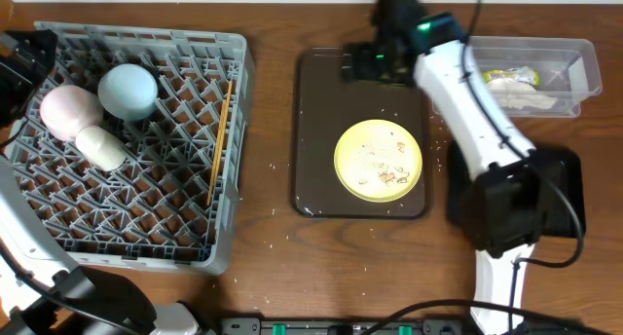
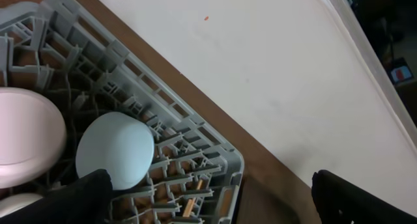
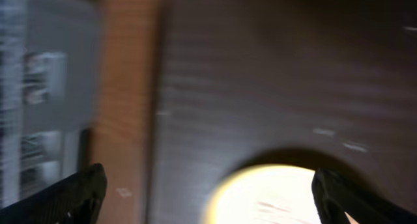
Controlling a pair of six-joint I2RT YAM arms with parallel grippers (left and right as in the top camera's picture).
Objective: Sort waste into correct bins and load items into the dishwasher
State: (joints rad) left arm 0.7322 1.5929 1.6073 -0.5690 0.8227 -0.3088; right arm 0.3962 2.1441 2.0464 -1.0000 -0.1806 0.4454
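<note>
Overhead. On the left of the tabletop [image 1: 273, 43], grey dish rack [image 1: 146, 208]. Inside, near its far-left corner, pink bowl [image 1: 68, 111], light blue bowl [image 1: 128, 90] and white cup [image 1: 101, 147], clustered and touching, bowls domed side up. Along the rack's right side, chopsticks [image 1: 220, 140]. In the middle, dark brown serving tray [image 1: 316, 130] carrying yellow plate [image 1: 379, 150], with beige crumbs [image 1: 389, 176] scattered on the plate. Far right, clear tub [image 1: 582, 67] holding yellow-green wrapper [image 1: 511, 79] and white napkin [image 1: 531, 101]. Beside it, black tray [image 1: 569, 194], mostly hidden under the right arm. Above the serving tray's far edge, right tool [image 1: 375, 62], fingers hard to separate here. At the picture's left edge, left tool [image 1: 21, 67], largely cut off.

Left wrist. Only two dark fingertips [image 2: 78, 198] visible, at the bottom corners, spread wide, nothing between. Below, rack corner with the blue bowl and part of the pink one.

Right wrist. Heavily blurred. Fingertips [image 3: 71, 195] at the bottom corners, wide apart, gripping nothing. Beneath, brown tray and a cut-off arc of the plate.
</note>
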